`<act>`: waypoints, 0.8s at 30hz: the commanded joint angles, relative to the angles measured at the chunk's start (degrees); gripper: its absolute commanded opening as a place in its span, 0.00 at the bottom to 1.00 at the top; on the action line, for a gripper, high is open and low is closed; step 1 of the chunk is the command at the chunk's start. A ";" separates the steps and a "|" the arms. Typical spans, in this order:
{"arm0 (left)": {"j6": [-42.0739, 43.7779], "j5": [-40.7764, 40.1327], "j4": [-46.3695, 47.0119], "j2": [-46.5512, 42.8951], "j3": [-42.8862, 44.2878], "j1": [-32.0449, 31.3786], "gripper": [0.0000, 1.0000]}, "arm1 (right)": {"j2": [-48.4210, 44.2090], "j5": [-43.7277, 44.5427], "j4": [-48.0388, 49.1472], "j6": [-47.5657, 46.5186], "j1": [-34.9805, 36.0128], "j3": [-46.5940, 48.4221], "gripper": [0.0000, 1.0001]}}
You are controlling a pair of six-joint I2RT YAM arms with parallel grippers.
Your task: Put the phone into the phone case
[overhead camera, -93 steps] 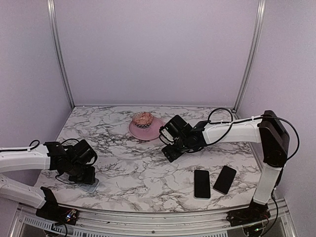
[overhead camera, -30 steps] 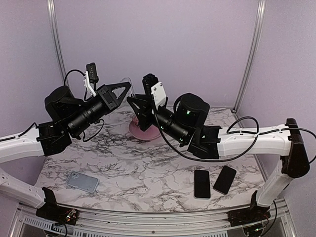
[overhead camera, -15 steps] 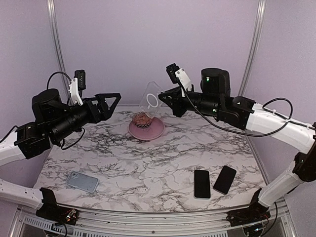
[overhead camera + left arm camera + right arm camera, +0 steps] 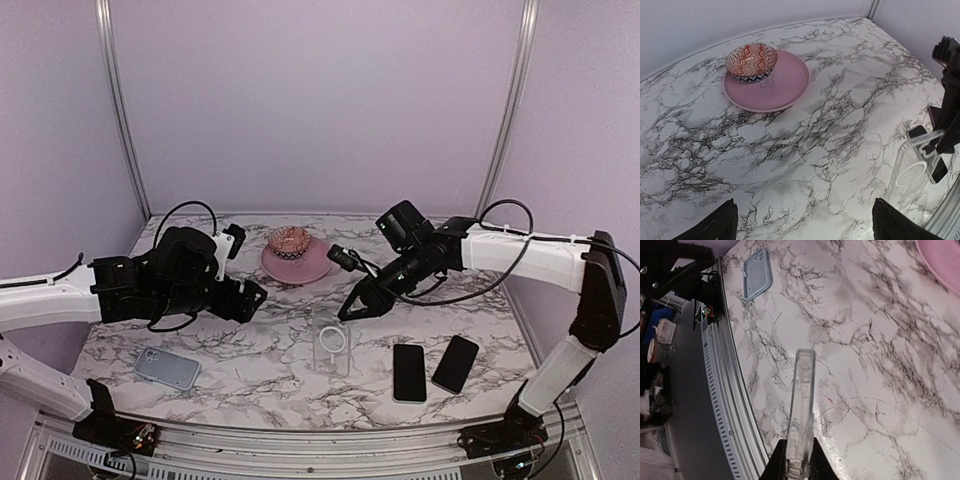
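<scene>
Top external view, read left to right as I watch from my remote station. A grey-blue slab [image 4: 167,368] with a camera square lies flat on the marble table [image 4: 250,370], near the front left corner. Above it my left arm reaches in from the left edge, and the left gripper [image 4: 252,298] hangs over bare marble with nothing in it. On the left wrist camera its two fingers [image 4: 715,227] sit at opposite lower corners of the view, so the pincer is spread wide.

Behind it, toward the back wall, a pink plate [image 4: 315,268] carries a small patterned bowl [image 4: 290,240] on its left part.

At the middle of the table is the phone case [image 4: 333,340], a clear shell with a white ring on its back. The right gripper [image 4: 350,308] pinches its far end. On the right wrist camera I see the case edge-on, a thin strip running away from the dark fingers [image 4: 776,467], which are clamped together on it. I cannot tell whether its free end touches the marble.

Just right of the case, toward the front, the phone [image 4: 409,372] lies flat and screen up, apart from the case. A black phone [image 4: 456,363] lies just beside it on the right, tilted.
</scene>
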 commanded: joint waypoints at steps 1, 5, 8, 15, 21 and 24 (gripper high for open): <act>0.93 6.02 -2.46 1.80 -2.25 -0.18 0.85 | 9.66 -3.22 -0.75 -4.00 -3.79 2.02 0.24; 0.26 9.39 -1.08 5.41 -4.15 -0.31 0.60 | 19.17 6.11 -0.43 -1.52 -7.04 6.14 0.42; 0.50 10.88 1.87 8.96 -5.36 -0.51 0.54 | 22.98 15.08 -1.54 0.70 -7.29 9.18 0.45; 3.87 17.01 6.95 21.75 -1.43 -0.70 0.49 | 15.74 27.04 -0.70 7.80 -5.68 6.25 0.49; 6.30 20.84 7.93 28.56 1.72 -1.14 0.46 | 5.47 45.38 -5.95 19.21 -0.20 -0.32 0.50; 7.41 21.47 9.86 29.09 2.06 -1.14 0.46 | 1.20 51.41 -11.94 27.03 0.11 -4.47 0.98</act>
